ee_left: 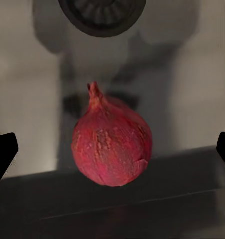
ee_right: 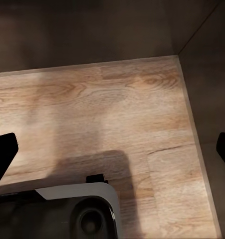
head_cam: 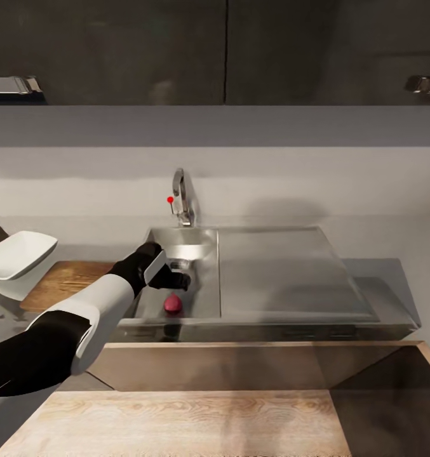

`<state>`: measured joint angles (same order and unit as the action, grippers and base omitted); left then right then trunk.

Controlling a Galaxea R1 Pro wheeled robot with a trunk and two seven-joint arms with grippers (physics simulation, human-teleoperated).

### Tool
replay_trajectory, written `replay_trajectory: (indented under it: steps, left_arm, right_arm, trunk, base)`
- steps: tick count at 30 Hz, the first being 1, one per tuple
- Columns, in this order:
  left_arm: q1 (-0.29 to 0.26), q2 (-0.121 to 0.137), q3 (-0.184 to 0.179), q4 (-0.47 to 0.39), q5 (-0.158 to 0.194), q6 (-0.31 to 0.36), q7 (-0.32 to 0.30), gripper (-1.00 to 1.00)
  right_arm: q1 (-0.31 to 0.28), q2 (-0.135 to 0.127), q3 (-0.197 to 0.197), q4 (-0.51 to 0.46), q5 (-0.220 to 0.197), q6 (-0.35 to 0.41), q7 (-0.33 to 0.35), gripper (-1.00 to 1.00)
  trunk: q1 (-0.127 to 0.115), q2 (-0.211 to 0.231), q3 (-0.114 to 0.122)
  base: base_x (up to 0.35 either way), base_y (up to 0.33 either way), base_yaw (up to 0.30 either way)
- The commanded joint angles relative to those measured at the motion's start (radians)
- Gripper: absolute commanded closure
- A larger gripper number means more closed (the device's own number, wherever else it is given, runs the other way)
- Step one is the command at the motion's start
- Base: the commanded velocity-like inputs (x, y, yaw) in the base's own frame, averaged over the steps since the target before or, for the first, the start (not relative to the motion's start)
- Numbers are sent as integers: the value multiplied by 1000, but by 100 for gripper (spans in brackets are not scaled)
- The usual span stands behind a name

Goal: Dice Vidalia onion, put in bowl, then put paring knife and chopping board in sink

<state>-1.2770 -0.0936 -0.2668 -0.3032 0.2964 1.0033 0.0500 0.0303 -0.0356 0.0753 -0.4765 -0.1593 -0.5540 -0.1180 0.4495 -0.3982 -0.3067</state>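
A: One onion (ee_left: 112, 142) lies on the floor of the grey sink (head_cam: 205, 244), near its front wall, with the round drain (ee_left: 102, 15) beyond it. It renders reddish-pink, not pale.

B: And the arm?

A: The left gripper (head_cam: 176, 279) hovers just above the onion, fingers spread wide, one on each side, touching nothing.

B: How would it handle?

A: Probably light, firm and round, with smooth skin that could slip or roll. Closing across its widest middle, below the pointed stem, looks safest.

B: Anything unclear?

A: The right gripper (ee_right: 112, 149) shows two dark fingertips well apart over a wooden floor (ee_right: 117, 109). The chopping board (head_cam: 65, 279) is partly covered by the left arm.
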Motion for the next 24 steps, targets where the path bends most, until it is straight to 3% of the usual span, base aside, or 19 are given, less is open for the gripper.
replay_trajectory:
  steps: [1, 24]
  left_arm:
    - [-1, 1, -8, 1, 10, 3, 5, -100]
    - [-1, 0, -9, 3, 9, 2, 5, -100]
  right_arm:
    - [0, -1, 8, -1, -8, -1, -6, -100]
    - [0, 0, 9, -1, -8, -1, -6, -100]
  trunk:
    - [1, -2, -3]
    - [1, -2, -40]
  base:
    - [0, 43, 0]
    - [24, -10, 0]
